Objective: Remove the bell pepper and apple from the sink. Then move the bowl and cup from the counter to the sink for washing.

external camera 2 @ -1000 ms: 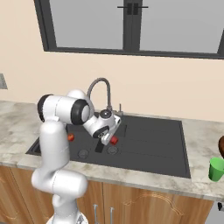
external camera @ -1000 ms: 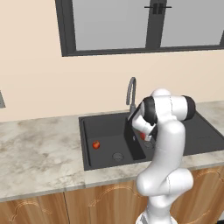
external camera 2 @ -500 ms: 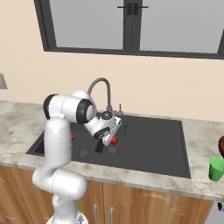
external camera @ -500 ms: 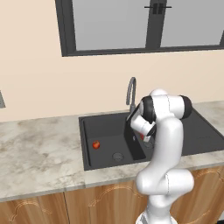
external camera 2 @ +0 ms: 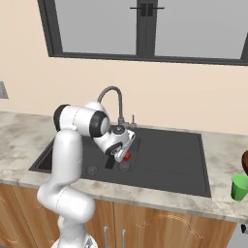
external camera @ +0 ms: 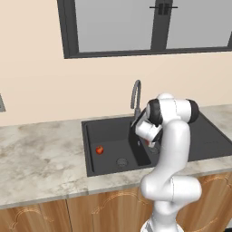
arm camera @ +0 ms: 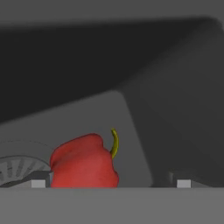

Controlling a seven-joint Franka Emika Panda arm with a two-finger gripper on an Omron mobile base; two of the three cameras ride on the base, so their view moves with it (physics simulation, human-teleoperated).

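The deep-red bell pepper (arm camera: 84,162) with its curved stem lies on the floor of the dark sink (external camera: 204,136), beside a round drain (arm camera: 17,168). My gripper (arm camera: 111,183) is open and low in the basin, its fingertips (arm camera: 38,183) either side of the pepper, not touching it. From the base the gripper (external camera 2: 118,159) hangs over the pepper (external camera 2: 127,156) just right of the basin divider. The orange-red apple (external camera: 99,150) rests in the other basin. The green cup (external camera 2: 239,187) and the edge of the brown bowl (external camera 2: 245,163) stand on the counter (external camera 2: 218,206) at the far right.
The curved grey faucet (external camera: 135,93) rises behind the sink, close to my hand. The basin divider (external camera: 140,156) and the basin's sloping corner wall (arm camera: 175,109) hem the pepper in. A window runs along the wall above. Bare counter (external camera: 41,163) lies left of the sink.
My hand has sunk a little lower into the sink towards the bell pepper. The jaws have stayed open, and the apple, cup and bowl have not moved.
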